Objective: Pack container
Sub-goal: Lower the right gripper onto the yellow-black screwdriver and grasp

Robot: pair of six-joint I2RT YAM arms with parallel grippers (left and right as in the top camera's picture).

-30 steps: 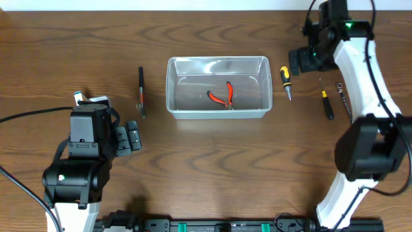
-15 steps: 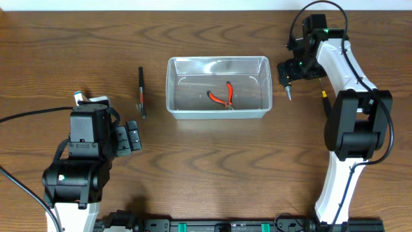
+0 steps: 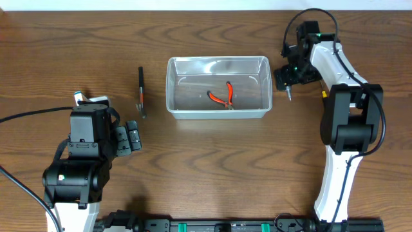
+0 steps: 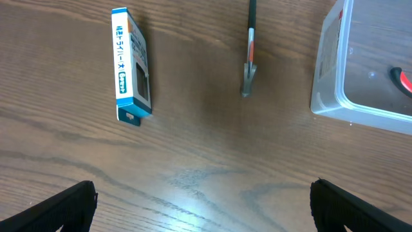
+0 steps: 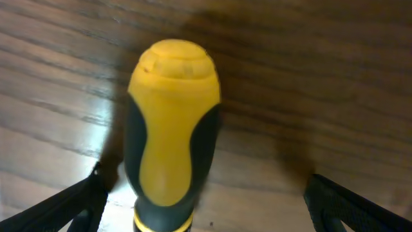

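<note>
The clear plastic container (image 3: 219, 60) stands mid-table with red-handled pliers (image 3: 222, 96) inside; its corner shows in the left wrist view (image 4: 329, 58). My right gripper (image 3: 288, 75) is open, low over a yellow-and-black screwdriver just right of the container. Only the screwdriver's tip (image 3: 290, 95) shows from overhead. In the right wrist view its handle (image 5: 170, 129) lies between my open fingers (image 5: 206, 209), nearer the left one. My left gripper (image 3: 129, 137) is open and empty, at the left, away from the container; its fingers frame bare wood (image 4: 203, 206).
A black slim tool (image 3: 141, 92) lies left of the container and also shows in the left wrist view (image 4: 250, 48). A blue-and-white box (image 4: 132, 64) lies beside the left arm. A second small screwdriver's yellow end (image 3: 324, 94) peeks out by the right arm.
My right arm has swung in toward the container and come down over the yellow-and-black screwdriver, covering its handle. The left arm has not moved.
</note>
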